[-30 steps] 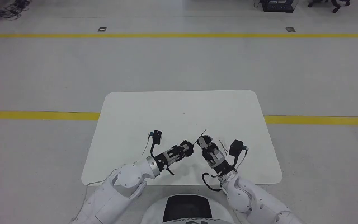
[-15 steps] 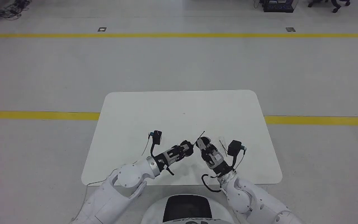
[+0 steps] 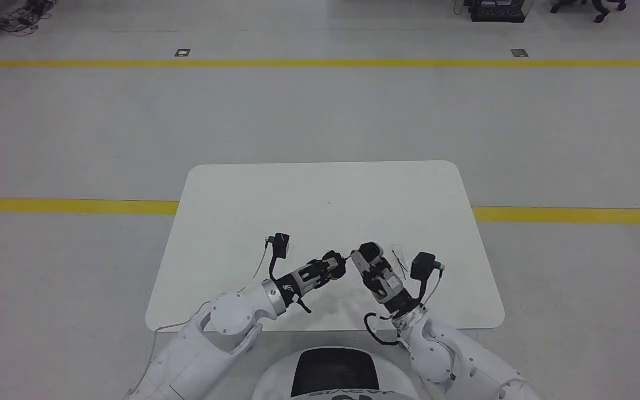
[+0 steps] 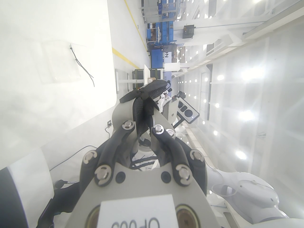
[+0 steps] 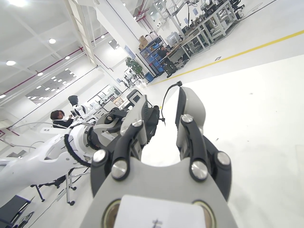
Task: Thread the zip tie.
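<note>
Looks along the right pincer [image 5: 162, 96], fingers partly open above the white desk [image 5: 249, 119]. Frames a thin black zip tie [image 5: 162, 110] bowed in the gap, its head at one fingertip, its other end close by the opposite finger's dark pad. Catches the white left arm [image 5: 47, 153] just behind that finger.

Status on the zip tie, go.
Left gripper shut on zip tie. Right gripper open, straddling it. Spare tie lying on table, out of the way.
</note>
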